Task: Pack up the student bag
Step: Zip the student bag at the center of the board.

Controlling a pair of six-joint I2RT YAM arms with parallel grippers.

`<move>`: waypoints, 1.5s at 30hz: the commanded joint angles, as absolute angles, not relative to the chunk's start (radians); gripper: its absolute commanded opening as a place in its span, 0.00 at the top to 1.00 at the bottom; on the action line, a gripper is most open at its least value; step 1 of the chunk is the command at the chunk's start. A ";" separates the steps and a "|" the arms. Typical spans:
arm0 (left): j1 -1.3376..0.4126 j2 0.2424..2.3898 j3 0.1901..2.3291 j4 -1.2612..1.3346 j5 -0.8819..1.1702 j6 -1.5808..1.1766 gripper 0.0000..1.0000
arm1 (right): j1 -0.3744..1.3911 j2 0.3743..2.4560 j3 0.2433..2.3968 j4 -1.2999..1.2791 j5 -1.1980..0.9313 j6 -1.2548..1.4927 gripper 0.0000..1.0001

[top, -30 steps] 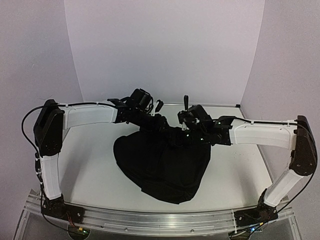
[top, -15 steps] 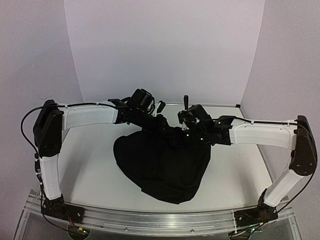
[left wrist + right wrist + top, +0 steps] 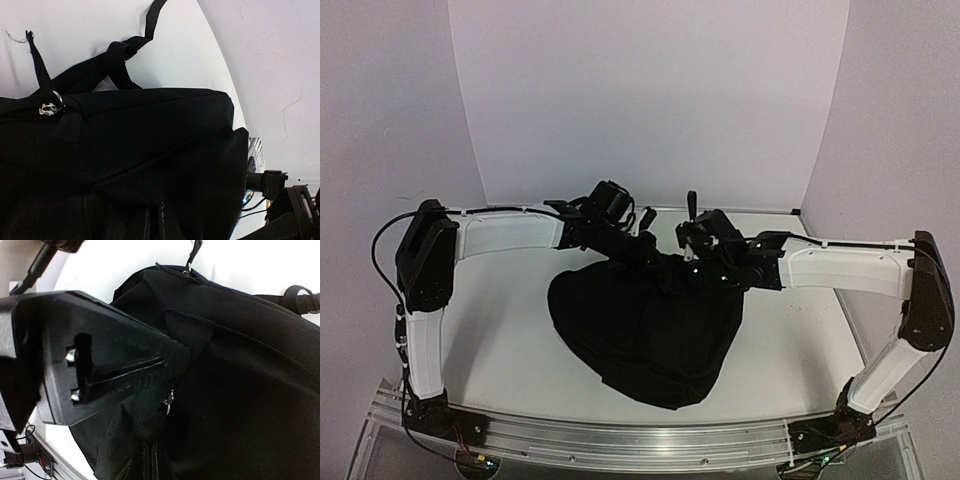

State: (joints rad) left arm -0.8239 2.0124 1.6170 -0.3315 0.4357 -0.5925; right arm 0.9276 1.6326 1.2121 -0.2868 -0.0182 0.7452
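My left claw (image 3: 655, 256) and right claw (image 3: 684, 271) sit clamped on the student bag (image 3: 640, 330); thin fabric may slip if pulled.

The student bag (image 3: 650, 330) is black (silver zipper pull (image 3: 49, 108)) — the table (image 3: 500, 320) white.

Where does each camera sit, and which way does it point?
Top external: above and behind the arms, looking down at the table; left arm, right arm and student bag show.
Left wrist: on the left arm, facing the bag's zipper pull and straps; own fingers unclear.
Right wrist: on the right arm, close against the bag; one gripper finger fills the left.
All three share the bag.
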 commanded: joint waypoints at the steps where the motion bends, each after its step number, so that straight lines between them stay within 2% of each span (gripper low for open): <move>1: -0.828 2.034 1.687 -0.259 0.390 -0.603 1.00 | 0.951 1.622 1.250 -0.307 -0.069 0.735 1.00; 24: -0.683 2.102 1.801 -0.151 0.366 -0.684 1.00 | 1.103 1.631 1.289 -0.370 -0.103 0.737 1.00; 33: -0.632 2.143 1.859 -0.176 0.356 -0.668 1.00 | 1.211 1.674 1.283 -0.421 -0.156 0.719 1.00; 43: -0.626 2.161 1.899 -0.223 0.345 -0.636 1.00 | 1.250 1.691 1.303 -0.471 -0.176 0.677 1.00; 44: -0.626 2.157 1.896 -0.224 0.356 -0.628 1.00 | 1.250 1.687 1.309 -0.484 -0.157 0.673 1.00; 45: -0.626 2.150 1.890 -0.223 0.375 -0.614 0.96 | 1.250 1.685 1.324 -0.502 -0.112 0.672 0.80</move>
